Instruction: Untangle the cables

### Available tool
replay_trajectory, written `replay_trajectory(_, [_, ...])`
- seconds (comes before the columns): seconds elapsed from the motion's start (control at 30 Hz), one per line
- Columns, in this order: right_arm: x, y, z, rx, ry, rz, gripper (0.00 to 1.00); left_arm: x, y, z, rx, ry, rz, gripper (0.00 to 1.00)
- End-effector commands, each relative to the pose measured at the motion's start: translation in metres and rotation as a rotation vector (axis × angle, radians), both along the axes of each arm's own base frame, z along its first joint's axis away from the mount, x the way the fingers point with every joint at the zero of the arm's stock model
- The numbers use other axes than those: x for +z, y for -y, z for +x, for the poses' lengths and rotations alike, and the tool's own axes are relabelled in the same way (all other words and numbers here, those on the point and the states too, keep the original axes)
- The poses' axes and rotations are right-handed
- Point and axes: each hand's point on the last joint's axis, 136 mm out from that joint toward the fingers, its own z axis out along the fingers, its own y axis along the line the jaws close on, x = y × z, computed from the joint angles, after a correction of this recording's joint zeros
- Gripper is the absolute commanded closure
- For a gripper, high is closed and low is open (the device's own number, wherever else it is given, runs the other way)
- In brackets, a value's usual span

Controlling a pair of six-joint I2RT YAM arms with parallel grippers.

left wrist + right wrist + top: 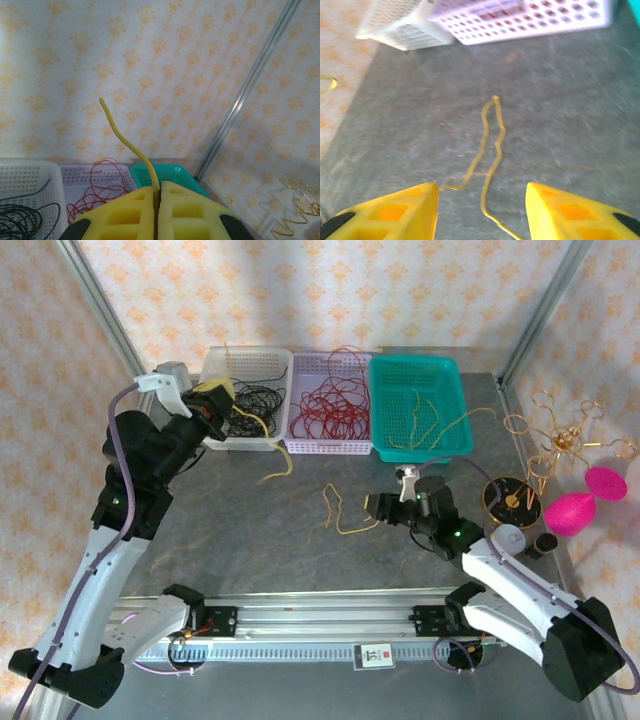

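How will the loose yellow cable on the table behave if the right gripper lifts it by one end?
Probably floppy: the loose yellow cable lies in kinked bends flat on the table, so it should dangle. Likely light, being so thin. Some spring seems likely: a similar yellow strand stands up from the shut left gripper.

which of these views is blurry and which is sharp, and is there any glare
Right wrist: blurred throughout, with the loose yellow cable and white basket both soft. Left wrist: sharp, with the pinched yellow cable and the left fingers crisp against the wallpaper. Top external: sharp and evenly lit, with no harsh glare on the table.
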Motion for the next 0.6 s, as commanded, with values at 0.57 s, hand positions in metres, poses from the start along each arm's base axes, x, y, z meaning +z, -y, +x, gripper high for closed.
replay_trajectory(0.57, [0.133,-0.128,-0.019,0.483,0.555,0.283,0.31,-0.007,0.016,-0.002,-0.108,-0.016,-0.083,1.00])
